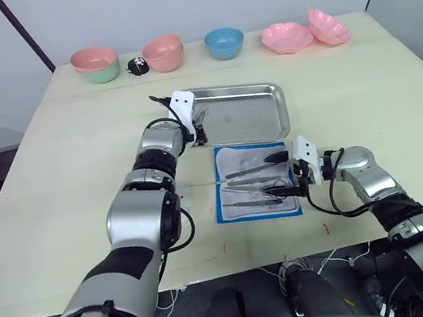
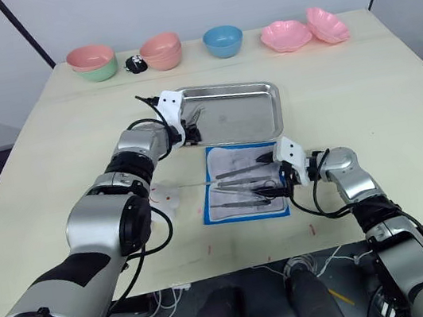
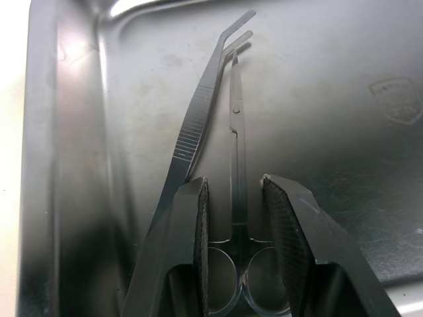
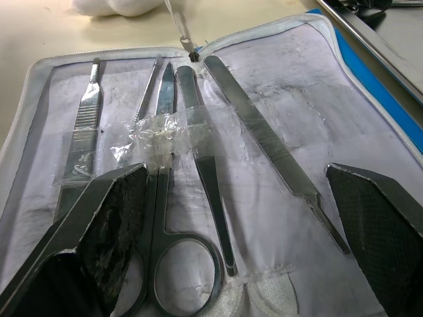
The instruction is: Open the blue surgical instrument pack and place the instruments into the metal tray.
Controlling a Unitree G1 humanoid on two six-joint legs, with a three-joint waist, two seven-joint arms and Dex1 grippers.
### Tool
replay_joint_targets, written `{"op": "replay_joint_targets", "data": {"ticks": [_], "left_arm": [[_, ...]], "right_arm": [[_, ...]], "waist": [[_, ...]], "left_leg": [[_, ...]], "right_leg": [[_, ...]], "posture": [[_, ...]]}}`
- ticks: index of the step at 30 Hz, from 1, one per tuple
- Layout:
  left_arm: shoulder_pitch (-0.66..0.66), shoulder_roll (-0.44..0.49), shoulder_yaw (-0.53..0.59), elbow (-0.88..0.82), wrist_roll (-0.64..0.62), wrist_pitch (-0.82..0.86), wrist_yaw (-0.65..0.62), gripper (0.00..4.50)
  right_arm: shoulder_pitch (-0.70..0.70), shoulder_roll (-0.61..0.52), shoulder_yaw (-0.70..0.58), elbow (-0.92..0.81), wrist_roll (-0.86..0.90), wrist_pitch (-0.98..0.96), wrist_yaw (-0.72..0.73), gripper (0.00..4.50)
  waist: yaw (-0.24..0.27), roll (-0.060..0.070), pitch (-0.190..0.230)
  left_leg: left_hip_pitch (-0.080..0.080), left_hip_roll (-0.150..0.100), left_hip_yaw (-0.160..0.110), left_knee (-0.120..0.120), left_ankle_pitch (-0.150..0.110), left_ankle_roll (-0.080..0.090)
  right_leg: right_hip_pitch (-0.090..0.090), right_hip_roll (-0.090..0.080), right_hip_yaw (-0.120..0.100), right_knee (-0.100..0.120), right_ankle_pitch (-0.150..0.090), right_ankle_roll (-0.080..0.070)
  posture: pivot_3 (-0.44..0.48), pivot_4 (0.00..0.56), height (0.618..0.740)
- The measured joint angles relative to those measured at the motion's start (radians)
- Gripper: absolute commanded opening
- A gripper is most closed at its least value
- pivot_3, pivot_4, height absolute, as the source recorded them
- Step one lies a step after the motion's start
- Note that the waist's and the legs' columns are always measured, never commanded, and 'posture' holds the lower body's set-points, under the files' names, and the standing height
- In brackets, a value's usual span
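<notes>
The blue surgical instrument pack [image 1: 220,205] lies unfolded on the table just in front of the metal tray [image 1: 248,112], its whitish inner face [image 4: 291,99] up. Several instruments remain taped inside it, among them scissors [image 4: 165,218] and a flat handle [image 4: 264,139]. My right gripper [image 1: 281,173] hovers wide open over the pack's right end, its fingers either side of those tools. Inside the tray's left end lie scissors [image 3: 236,132] and bent tweezers [image 3: 198,119]. My left gripper [image 3: 232,181] is open there, its pads flanking the scissors' shaft without touching it.
Along the table's far edge stand a pink bowl in a green one [image 1: 96,64], a small black object [image 1: 137,66], stacked pink bowls [image 1: 163,53], a blue bowl [image 1: 224,42] and two pink scalloped dishes [image 1: 287,36]. Bare tabletop lies left and right of the tray.
</notes>
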Motion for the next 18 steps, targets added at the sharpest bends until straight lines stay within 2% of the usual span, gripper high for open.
{"op": "replay_joint_targets", "data": {"ticks": [8,18], "left_arm": [[0.000,0.000,-0.026,-0.040,0.003,0.009,-0.101,1.40],[0.036,0.058,-0.058,-0.269,0.000,0.010,-0.233,1.40]], "right_arm": [[0.000,0.000,0.000,0.000,0.000,0.000,0.000,4.50],[0.000,0.001,0.000,0.000,0.000,0.000,-0.001,4.50]], "waist": [[0.000,0.000,0.000],[-0.001,0.000,0.000]], "left_leg": [[0.000,0.000,0.001,0.000,0.000,0.000],[0.000,0.000,0.000,0.000,0.000,0.000]], "right_leg": [[0.000,0.000,0.000,0.000,0.000,0.000],[0.000,0.000,0.000,0.000,0.000,0.000]], "posture": [[0.000,0.150,0.740],[0.000,0.150,0.740]]}}
